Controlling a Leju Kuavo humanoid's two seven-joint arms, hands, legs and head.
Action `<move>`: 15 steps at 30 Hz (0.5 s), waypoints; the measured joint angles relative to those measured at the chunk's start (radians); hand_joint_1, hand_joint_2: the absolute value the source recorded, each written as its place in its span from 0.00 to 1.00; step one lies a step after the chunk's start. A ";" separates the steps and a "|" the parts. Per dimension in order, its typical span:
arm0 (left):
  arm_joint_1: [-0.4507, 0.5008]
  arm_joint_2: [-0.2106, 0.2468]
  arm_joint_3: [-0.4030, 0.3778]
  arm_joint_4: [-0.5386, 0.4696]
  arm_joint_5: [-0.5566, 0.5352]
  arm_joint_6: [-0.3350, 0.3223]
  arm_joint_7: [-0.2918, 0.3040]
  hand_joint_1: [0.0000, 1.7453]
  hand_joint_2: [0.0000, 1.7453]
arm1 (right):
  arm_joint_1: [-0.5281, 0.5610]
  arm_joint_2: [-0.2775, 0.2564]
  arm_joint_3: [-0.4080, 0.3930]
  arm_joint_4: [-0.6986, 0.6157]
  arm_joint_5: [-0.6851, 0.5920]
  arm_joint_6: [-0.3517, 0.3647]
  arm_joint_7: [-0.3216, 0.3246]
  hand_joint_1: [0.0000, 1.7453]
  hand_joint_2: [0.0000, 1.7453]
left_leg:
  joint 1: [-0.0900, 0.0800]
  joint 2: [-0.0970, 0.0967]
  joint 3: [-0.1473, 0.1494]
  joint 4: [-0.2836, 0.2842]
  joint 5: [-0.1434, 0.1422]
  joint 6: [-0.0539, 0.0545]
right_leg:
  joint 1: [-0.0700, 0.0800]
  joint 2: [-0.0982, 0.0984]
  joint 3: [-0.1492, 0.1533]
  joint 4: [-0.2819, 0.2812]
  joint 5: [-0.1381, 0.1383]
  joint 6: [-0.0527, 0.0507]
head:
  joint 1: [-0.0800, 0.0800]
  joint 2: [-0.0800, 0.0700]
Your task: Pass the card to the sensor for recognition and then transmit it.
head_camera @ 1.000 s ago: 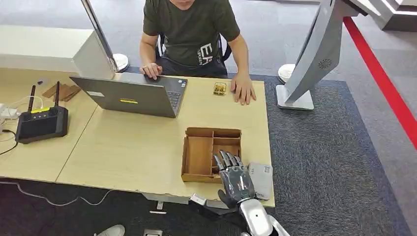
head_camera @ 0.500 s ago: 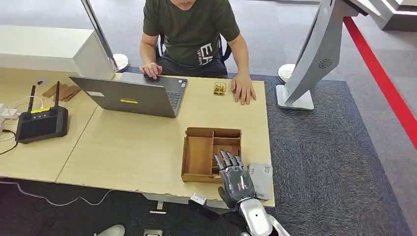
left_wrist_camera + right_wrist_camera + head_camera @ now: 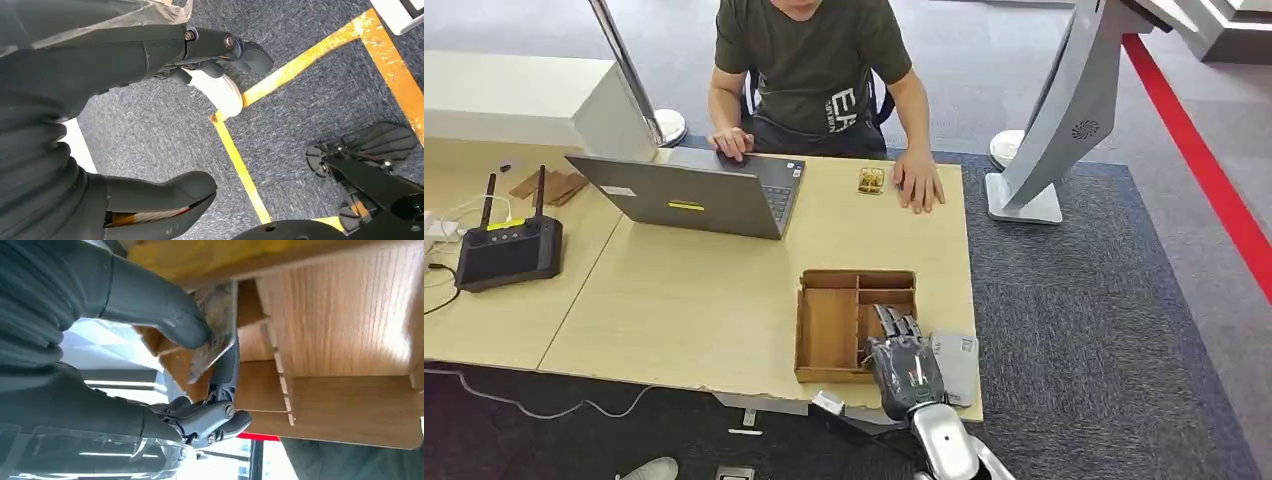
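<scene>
A grey card [image 3: 216,332] is pinched between the thumb and the dark fingers [image 3: 225,375] of my right hand [image 3: 904,362]. The hand dips into the right compartments of a wooden divided box [image 3: 829,325] near the table's front edge. In the right wrist view the card stands tilted just over the box's compartments [image 3: 345,325]. A flat grey sensor [image 3: 956,365] lies on the table immediately right of the box and the hand. My left hand [image 3: 100,55] hangs over the carpet with thumb and fingers apart, holding nothing.
A person sits at the far side with one hand [image 3: 918,182] flat on the table [image 3: 694,300] beside a small gold object [image 3: 871,180]. An open laptop [image 3: 694,195] and a black remote controller stand to the left. A white stand [image 3: 1054,130] rises at the right.
My right hand has lowered into the box and its fingers have curled in. The box has slid slightly toward the table's front edge.
</scene>
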 joint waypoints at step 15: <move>-0.004 0.000 0.000 0.000 -0.002 -0.007 0.005 0.00 1.00 | -0.017 0.000 -0.034 -0.072 0.031 -0.031 0.024 0.90 1.00 | 0.000 0.000 0.000 0.000 0.000 0.000 | 0.000 0.000 0.000 0.000 0.000 0.000 | 0.000 0.000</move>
